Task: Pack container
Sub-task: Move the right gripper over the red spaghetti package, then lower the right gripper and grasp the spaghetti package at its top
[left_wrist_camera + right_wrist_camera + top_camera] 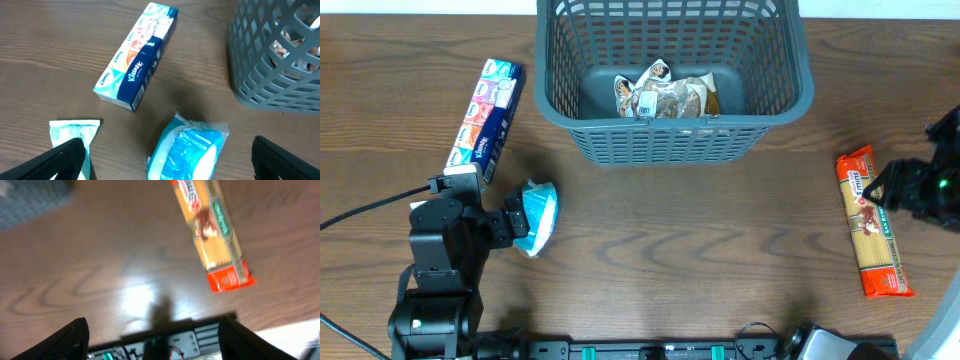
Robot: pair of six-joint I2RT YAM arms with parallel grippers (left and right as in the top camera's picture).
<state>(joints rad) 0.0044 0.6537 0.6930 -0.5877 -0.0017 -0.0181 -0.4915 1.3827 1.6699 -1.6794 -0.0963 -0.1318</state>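
Overhead, the left arm stands at the near left corner of the bench [700, 250], its forearm reaching inward toward the middle. The left gripper [524, 222] has its fingers spread wide. A blue-and-white packet [538, 215] lies between them on the wood. In the left wrist view the left gripper [167, 150] shows a dark finger low at each side. The blue-and-white packet [187, 152] has bare wood on both flanks, so nothing is clamped.

The right arm comes in from the right edge, and the right gripper [882, 185] hangs just beside the upper end of a long orange pasta packet [873, 222]. The right wrist view is blurred. Its fingers [75, 332] stand apart with only bench between them, and the pasta packet [212, 230] lies ahead, slanted.

The container [665, 140] sits at the far middle of the bench, its far rim cut by the frame edge. Crumpled packets [660, 95] lie on its floor. A tissue box [485, 115] lies left of it, well apart. The left wrist view shows open wood between the tissue box [137, 57] and the container [270, 75]. The bench centre in front of the container is open between the two arms.
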